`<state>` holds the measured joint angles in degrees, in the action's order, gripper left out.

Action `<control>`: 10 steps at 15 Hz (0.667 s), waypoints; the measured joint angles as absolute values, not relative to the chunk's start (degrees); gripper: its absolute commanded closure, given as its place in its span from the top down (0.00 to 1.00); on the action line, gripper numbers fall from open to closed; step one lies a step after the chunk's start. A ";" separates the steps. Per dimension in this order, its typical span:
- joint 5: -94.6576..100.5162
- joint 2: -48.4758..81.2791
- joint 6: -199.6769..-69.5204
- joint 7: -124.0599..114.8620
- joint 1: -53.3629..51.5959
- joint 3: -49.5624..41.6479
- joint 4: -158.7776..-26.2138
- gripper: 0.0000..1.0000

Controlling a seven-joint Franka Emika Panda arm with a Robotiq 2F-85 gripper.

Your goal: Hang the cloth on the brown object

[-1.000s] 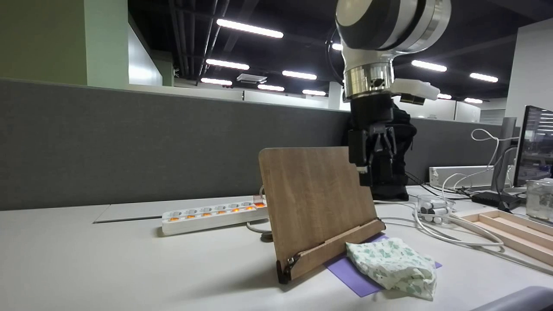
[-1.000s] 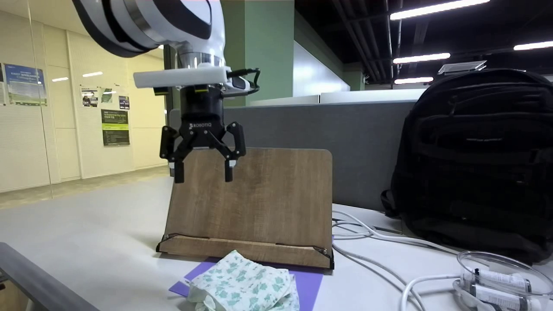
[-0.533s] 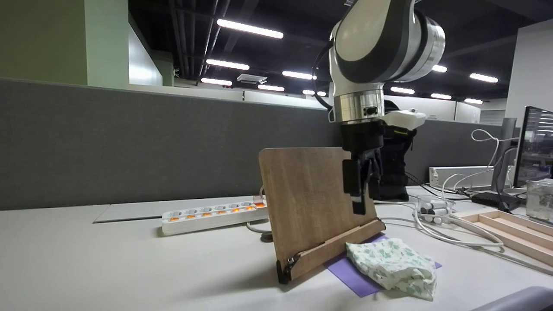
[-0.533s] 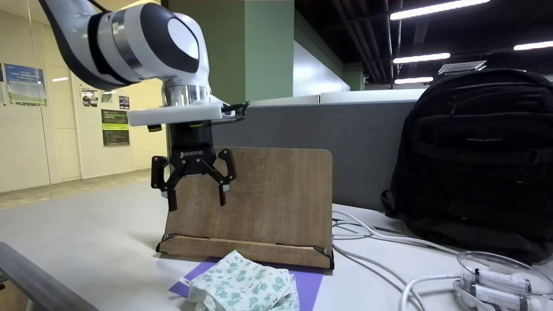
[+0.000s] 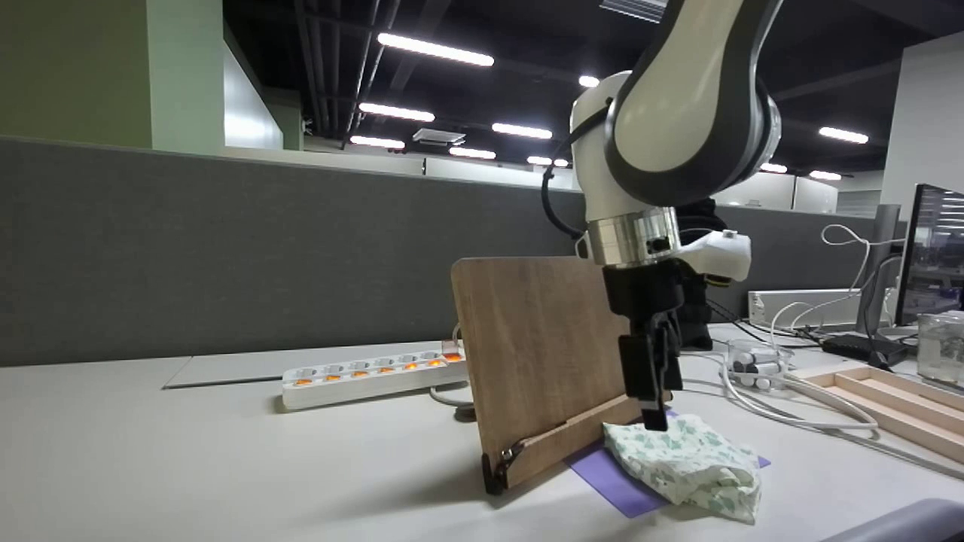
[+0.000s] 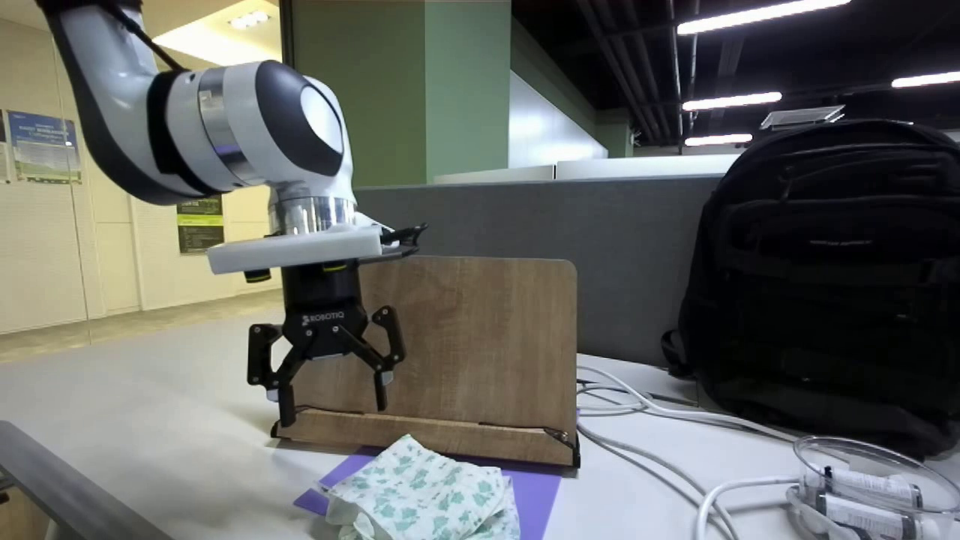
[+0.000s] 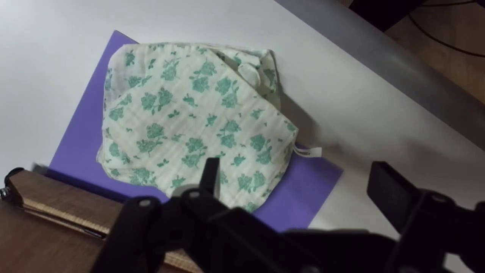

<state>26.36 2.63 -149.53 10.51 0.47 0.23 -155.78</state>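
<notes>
My gripper (image 6: 334,415) gapes wide, empty. Cloth (image 7: 189,113) looks light, limp; I'd pinch its 3 o'clock corner, wrist view.

A green-flowered white cloth (image 7: 182,113) lay partly folded on a purple sheet (image 7: 77,132), reaching past it over the tabletop (image 7: 45,76), a small tag (image 7: 312,152) jutting from one corner. A wooden book stand (image 7: 45,242) filled the lower left. The gripper (image 7: 294,168) had its fingers (image 7: 390,191) spread, one seen over the cloth, the other over tabletop.
</notes>
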 measured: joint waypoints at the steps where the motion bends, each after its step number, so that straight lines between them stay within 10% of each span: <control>1: 27.67 3.64 -149.91 9.89 0.57 -0.22 -155.79 1.00; 10: 32.71 11.79 -151.65 6.69 0.58 -4.03 -155.12 1.00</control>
